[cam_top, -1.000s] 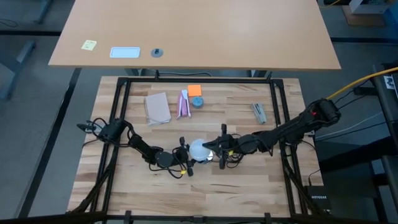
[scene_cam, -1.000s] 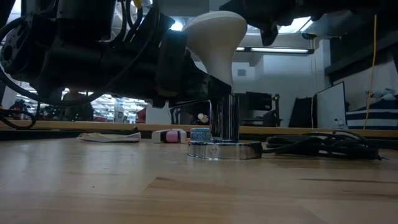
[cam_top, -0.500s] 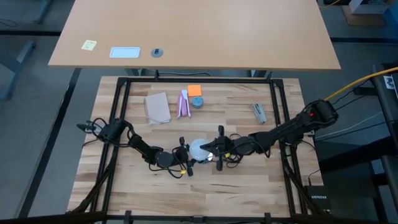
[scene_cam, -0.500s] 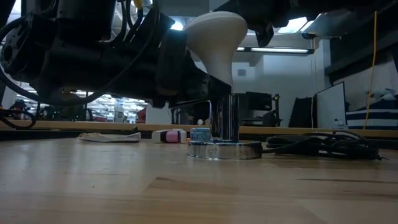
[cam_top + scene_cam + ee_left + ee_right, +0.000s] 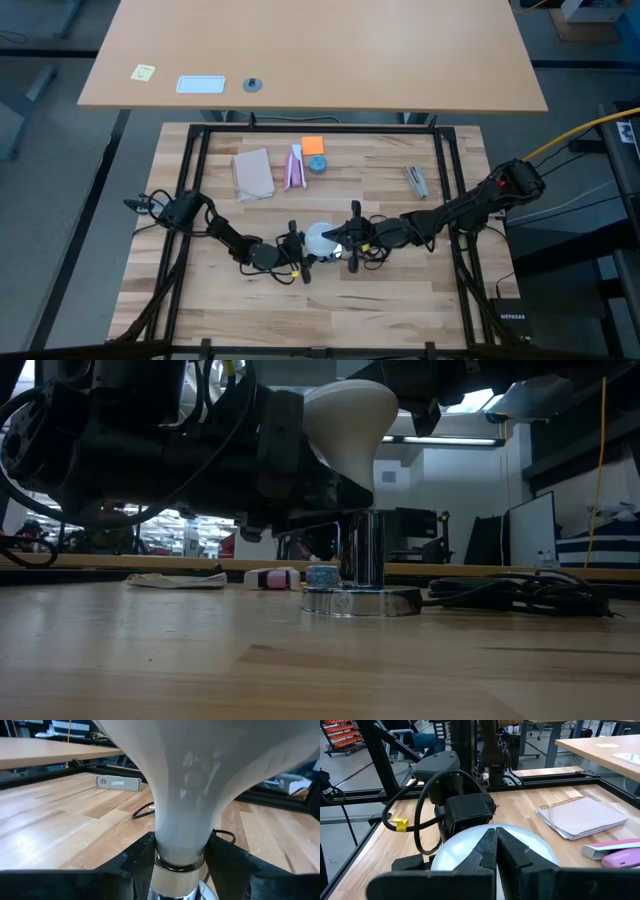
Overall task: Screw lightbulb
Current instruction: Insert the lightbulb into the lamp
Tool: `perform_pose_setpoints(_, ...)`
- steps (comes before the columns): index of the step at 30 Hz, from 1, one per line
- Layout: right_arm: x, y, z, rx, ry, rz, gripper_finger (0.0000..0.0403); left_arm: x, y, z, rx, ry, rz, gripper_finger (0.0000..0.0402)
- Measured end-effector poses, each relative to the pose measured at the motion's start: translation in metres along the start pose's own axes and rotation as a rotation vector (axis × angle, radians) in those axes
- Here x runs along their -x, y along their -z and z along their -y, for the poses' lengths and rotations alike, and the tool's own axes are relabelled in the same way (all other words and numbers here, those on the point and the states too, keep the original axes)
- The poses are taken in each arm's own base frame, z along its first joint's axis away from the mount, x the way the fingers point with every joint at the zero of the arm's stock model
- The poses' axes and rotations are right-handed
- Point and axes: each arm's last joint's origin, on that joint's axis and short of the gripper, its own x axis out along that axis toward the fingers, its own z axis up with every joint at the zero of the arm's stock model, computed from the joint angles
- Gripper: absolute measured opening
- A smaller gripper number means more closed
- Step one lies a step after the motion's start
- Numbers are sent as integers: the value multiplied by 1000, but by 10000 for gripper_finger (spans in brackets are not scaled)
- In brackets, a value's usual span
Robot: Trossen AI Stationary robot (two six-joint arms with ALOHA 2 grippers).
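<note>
wooden table (image 5: 200, 290) | lightbulb (image 5: 352, 422) neck between left gripper (image 5: 181, 851) fingers

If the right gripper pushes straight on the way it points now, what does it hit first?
Probably the lightbulb: the right gripper, shut, sits right over its globe. Past that stands the left gripper; depth is hard to judge.
</note>
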Motion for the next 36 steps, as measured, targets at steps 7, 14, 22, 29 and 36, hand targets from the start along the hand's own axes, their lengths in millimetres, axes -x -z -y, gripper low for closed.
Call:
perform_pose_setpoints(7, 0, 0, 0, 1, -1, -1, 5, 0, -1, 0, 36, -1, 4, 236)
perform_pose_setpoints(14, 0, 1, 0, 1, -1, -3, 5, 0, -3, 1, 3, 2, 24, 262)
perform_pose_setpoints(22, 0, 1, 0, 2, -1, -4, 5, 1, -12, 3, 0, 13, 102, 263)
perform_pose_setpoints(29, 3, 1, -3, 11, -12, -19, 5, 1, -13, 3, 14, 15, 105, 263)
perform_pose_setpoints(36, 9, 0, 0, 28, 37, -56, 5, 1, -15, 3, 23, 17, 122, 263)
